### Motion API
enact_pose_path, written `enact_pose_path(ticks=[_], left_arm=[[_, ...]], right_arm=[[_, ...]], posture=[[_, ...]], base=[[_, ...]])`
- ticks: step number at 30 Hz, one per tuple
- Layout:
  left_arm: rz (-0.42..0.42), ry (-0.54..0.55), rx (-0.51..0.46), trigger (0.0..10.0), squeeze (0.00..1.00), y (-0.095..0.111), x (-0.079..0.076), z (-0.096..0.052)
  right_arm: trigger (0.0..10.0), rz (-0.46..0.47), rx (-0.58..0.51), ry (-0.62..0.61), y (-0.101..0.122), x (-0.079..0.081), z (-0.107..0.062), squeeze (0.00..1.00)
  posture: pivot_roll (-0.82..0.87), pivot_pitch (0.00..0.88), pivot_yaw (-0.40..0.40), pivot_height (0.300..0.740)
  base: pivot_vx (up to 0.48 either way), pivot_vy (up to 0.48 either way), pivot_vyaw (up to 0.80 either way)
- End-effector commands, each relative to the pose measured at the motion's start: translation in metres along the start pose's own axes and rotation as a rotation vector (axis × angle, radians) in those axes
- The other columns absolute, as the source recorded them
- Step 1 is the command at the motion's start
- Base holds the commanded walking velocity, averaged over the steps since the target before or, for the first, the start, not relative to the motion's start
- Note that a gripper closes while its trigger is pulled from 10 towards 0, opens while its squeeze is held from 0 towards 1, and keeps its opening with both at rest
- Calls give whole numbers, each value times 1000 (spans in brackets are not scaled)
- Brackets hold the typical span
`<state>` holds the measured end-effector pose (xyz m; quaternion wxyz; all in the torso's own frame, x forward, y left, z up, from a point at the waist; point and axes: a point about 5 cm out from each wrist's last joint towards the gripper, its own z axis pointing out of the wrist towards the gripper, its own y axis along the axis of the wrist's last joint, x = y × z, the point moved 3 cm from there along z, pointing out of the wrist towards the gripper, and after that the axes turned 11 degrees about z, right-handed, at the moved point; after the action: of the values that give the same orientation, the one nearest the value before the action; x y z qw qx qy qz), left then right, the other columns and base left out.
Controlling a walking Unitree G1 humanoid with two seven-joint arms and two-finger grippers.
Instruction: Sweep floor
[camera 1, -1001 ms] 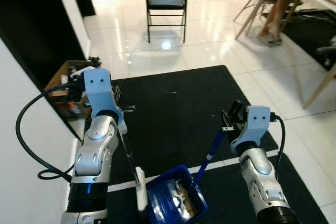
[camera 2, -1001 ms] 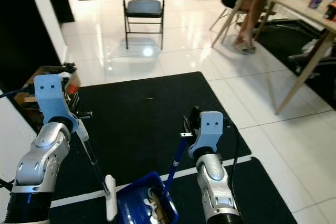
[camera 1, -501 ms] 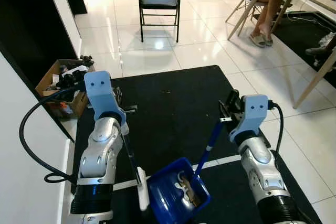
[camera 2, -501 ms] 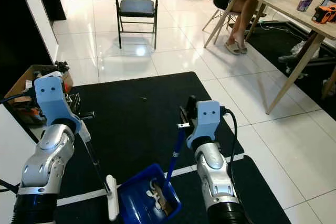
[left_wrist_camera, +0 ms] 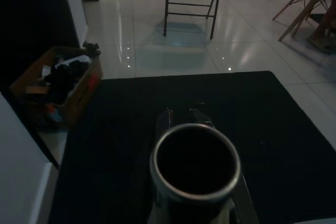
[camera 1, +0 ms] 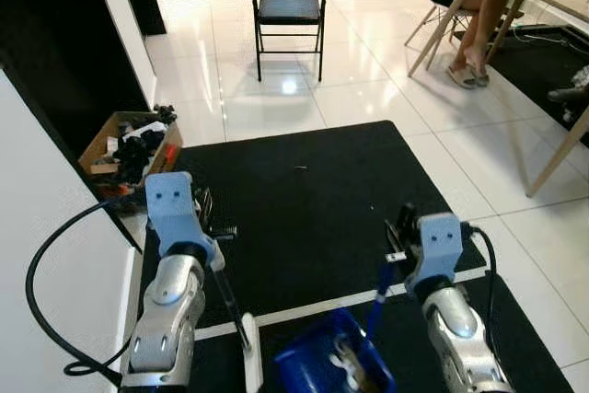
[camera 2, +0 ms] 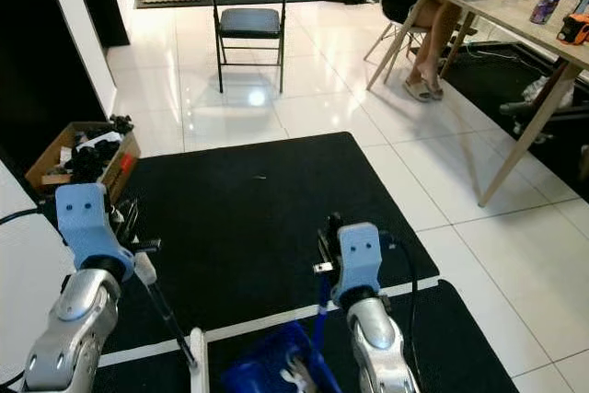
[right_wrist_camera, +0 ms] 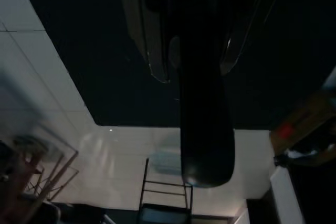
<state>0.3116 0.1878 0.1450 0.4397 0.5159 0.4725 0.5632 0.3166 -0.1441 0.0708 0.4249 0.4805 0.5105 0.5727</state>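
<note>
While no writing shows, right end effector [camera 2: 324, 248] grips dustpan handle [camera 2: 319, 306].

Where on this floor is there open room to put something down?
The black mat is bare between the cardboard box and the white tiles, apart from small specks. The tiles before the folding chair are free too. It's crowded by the table legs and around the blue dustpan.

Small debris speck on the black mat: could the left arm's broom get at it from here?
Probably not yet. The speck lies far ahead on the black mat, while the left gripper holds the black-handled broom near the blue dustpan.
</note>
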Motion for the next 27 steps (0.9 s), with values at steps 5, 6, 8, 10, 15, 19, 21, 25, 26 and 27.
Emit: enact_pose_path(ticks=[5,6,8,10,15,19,21,25,26,27], left_arm=[[-3,-15,-80,10000,0,19,-8,-2],[-5,-18,-85,10000,0,20,-8,-2],[-5,-23,-93,10000,0,22,-9,-2],[-4,-29,-103,10000,0,25,-10,-2],[12,-53,-121,10000,0,31,-13,-1],[23,-85,-130,10000,0,35,-19,-1],[24,-93,-128,10000,0,36,-21,0],[23,-96,-123,10000,0,35,-22,0],[22,-97,-120,10000,0,35,-23,0],[22,-97,-120,10000,0,35,-23,0]], right_arm=[[10000,-28,-19,21,-2,4,-3,0],[10000,-28,-20,22,-2,5,-3,0],[10000,-21,-27,20,-2,5,-3,0],[10000,-15,-41,15,0,6,-2,0],[10000,-4,-52,7,1,7,0,0],[10000,2,-54,6,0,9,1,0],[10000,5,-54,7,0,10,1,0],[10000,7,-55,8,-1,11,2,0],[10000,7,-56,9,-1,11,2,0],[10000,7,-56,9,-1,11,2,0]], posture=[[-1,29,22,740],[-1,29,22,740],[-1,28,26,740],[0,26,35,740],[1,28,42,740],[2,29,45,740],[3,30,47,740],[2,31,47,740],[2,32,47,740],[2,32,47,740]], base=[[0,0,0],[0,0,0],[0,0,0],[0,0,0],[0,0,0],[0,0,0],[0,0,0],[0,0,0],[0,0,0],[0,0,0]])
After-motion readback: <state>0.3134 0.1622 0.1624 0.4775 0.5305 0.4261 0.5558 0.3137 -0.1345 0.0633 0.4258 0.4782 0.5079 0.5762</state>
